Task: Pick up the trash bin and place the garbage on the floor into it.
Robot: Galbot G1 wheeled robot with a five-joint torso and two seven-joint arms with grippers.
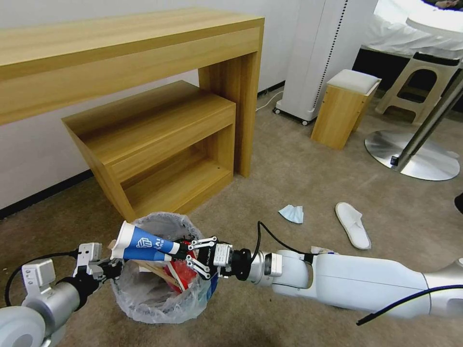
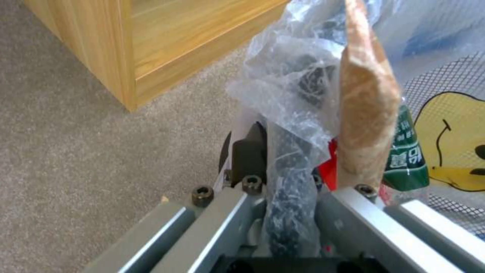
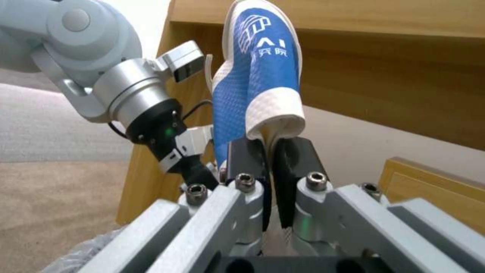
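The right pincer [image 1: 182, 254] pinched the flattened paper cup [image 1: 142, 242] above the trash bin [image 1: 161, 294]; the left pincer [image 1: 112, 270] clamped the bin's rim.

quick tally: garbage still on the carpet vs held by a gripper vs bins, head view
Garbage on the floor: 3, the light-blue mask, the white slipper and a whitish piece of litter mostly hidden by the right arm
Garbage in a gripper: 1, the blue-white paper cup, held by the right gripper over the bin
Trash bin: 1, rim gripped by the left gripper
Total: 5
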